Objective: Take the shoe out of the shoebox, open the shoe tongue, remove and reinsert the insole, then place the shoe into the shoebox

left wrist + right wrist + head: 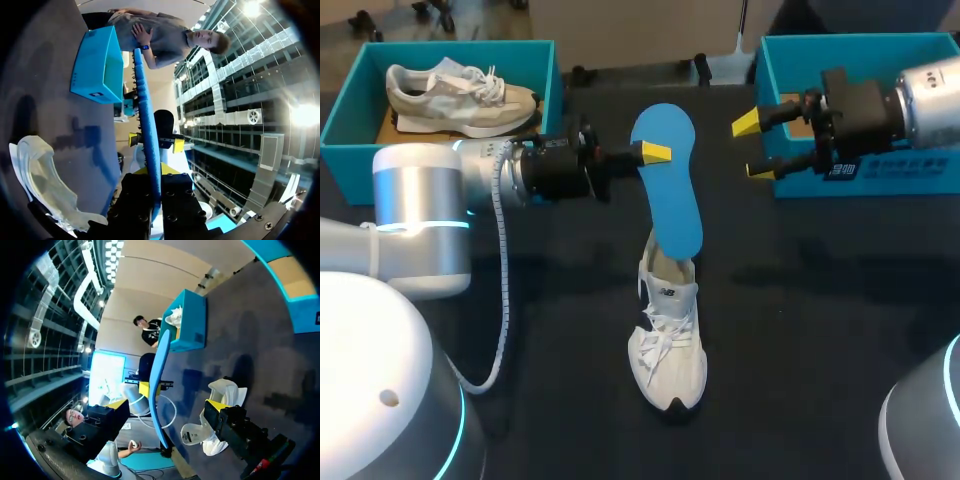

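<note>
the left gripper (656, 153) is pinching the blue insole (672, 195) by its edge and holds it roughly flat in the air. the near end of the insole is over the heel opening of the white shoe (670, 345). this shoe stands on the black table (820, 340), toe toward the robot. the right gripper (753, 148) has its fingers spread, nothing between them, just beside the right shoebox (880, 185). a second shoe (460, 100) lies in the left shoebox (340, 125).

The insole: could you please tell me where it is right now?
In the head view the insole is roughly flat in the air above mid-table, gripped by the left hand, its near end over the white shoe's opening.
</note>
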